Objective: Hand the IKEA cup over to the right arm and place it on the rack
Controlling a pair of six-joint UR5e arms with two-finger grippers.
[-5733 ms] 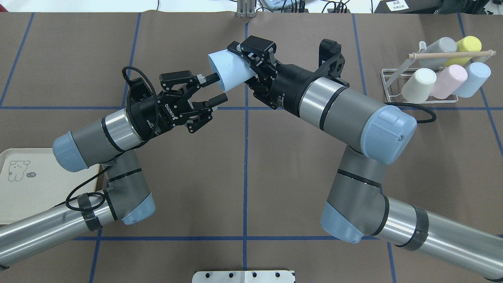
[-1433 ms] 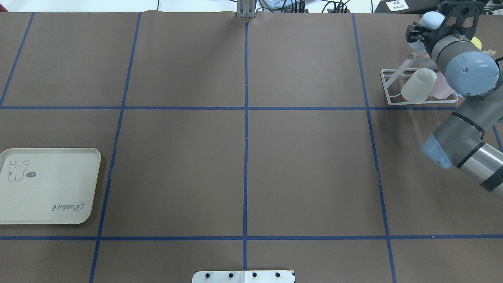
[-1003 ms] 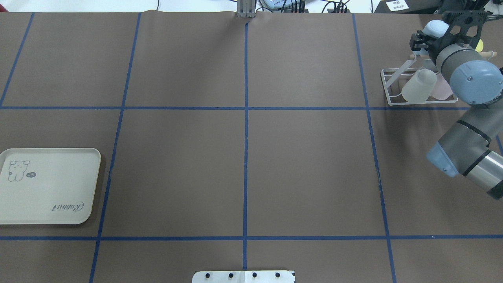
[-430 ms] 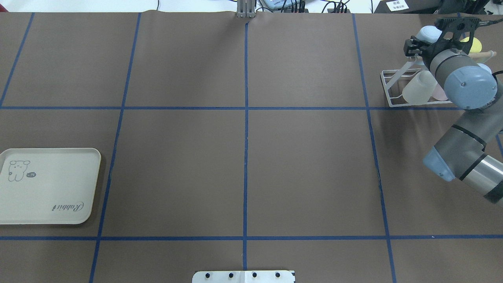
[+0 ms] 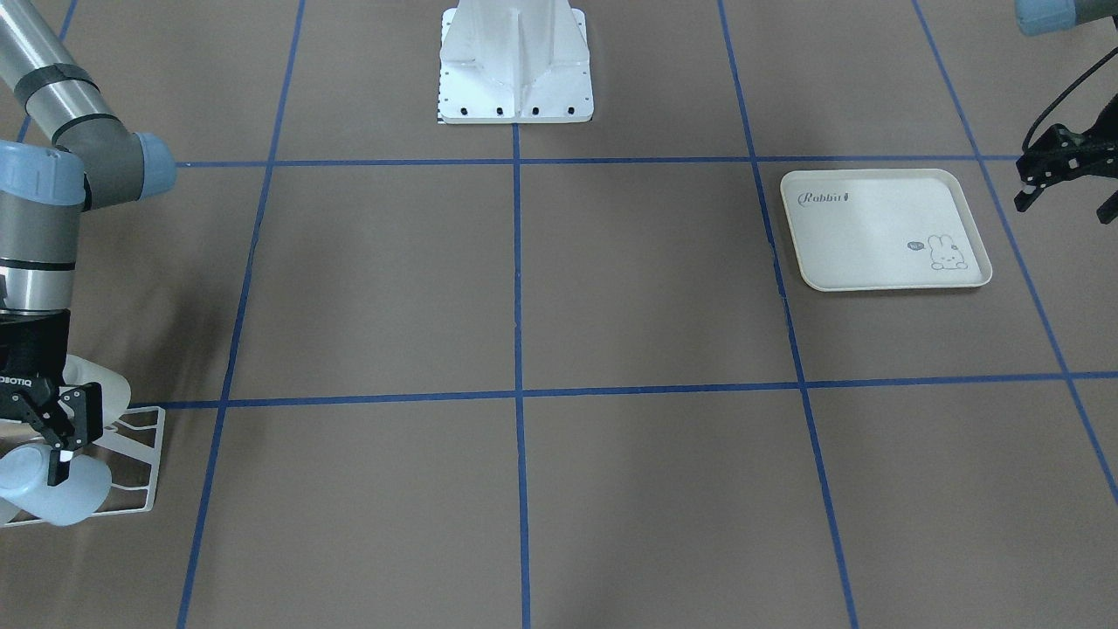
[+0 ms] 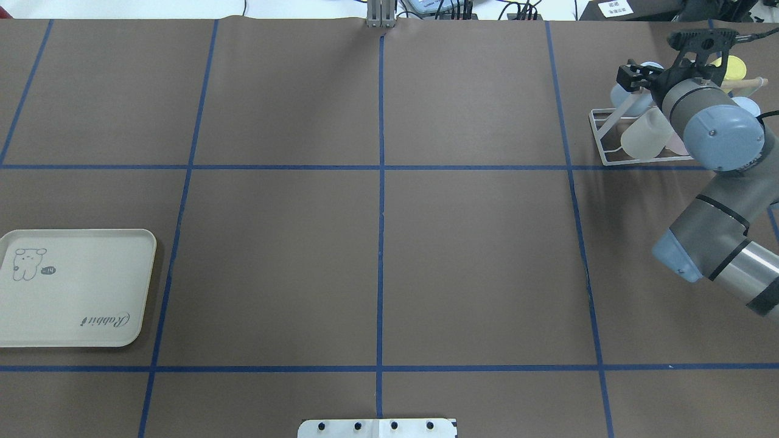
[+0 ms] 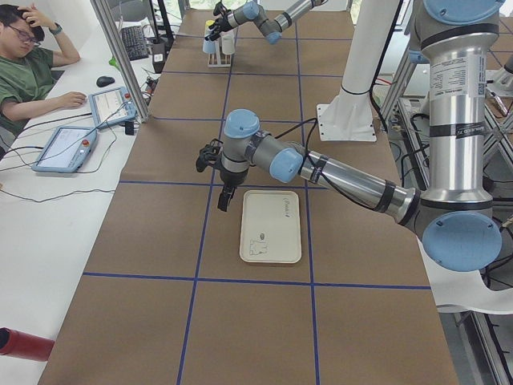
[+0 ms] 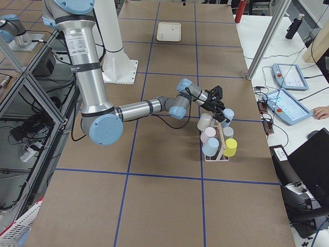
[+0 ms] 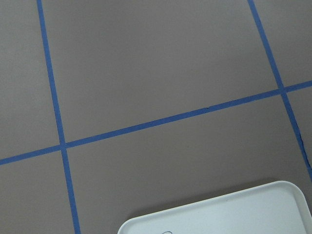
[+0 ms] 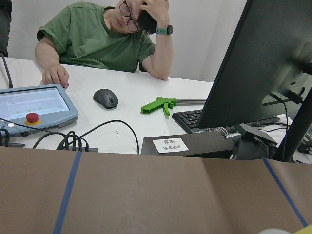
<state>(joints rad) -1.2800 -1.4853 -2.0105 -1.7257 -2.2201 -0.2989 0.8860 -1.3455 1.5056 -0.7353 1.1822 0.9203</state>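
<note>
The right arm (image 6: 724, 137) is reached over the rack (image 6: 602, 131). The blue cup (image 5: 52, 494) has just been let go by the right gripper (image 5: 54, 437) at the rack's far end. The left gripper (image 5: 1070, 170) is seen spread beside the tray (image 5: 882, 229).

Lighting: even, bright, from overhead; no hard glare. Shadows: soft and faint on my counter (image 6: 377, 243), a smeared one beside the rack (image 6: 608, 137) under my right arm (image 6: 718, 134). Focus: fixed views sharp. Right wrist view crisp on the far desk (image 10: 122, 112); near bottom edge blurred. Left wrist view slightly soft, flat.
</note>
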